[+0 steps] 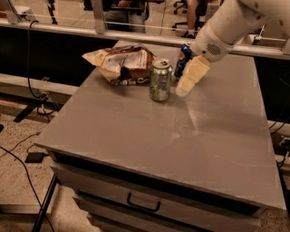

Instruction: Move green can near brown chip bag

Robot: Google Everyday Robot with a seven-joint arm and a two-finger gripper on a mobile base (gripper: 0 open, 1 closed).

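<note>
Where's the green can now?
The green can stands at the table's far end, right of the brown chip bag, with the end effector just right of it.

No legible txt on green can [160,80] or brown chip bag [124,63]; gripper [186,86] beside can.

grey table [217,136] with a handled drawer [143,202]; speckled floor [13,195]; black cable [29,59] at left; office chairs [181,6] beyond; gripper [184,89] above the table's far side.
</note>
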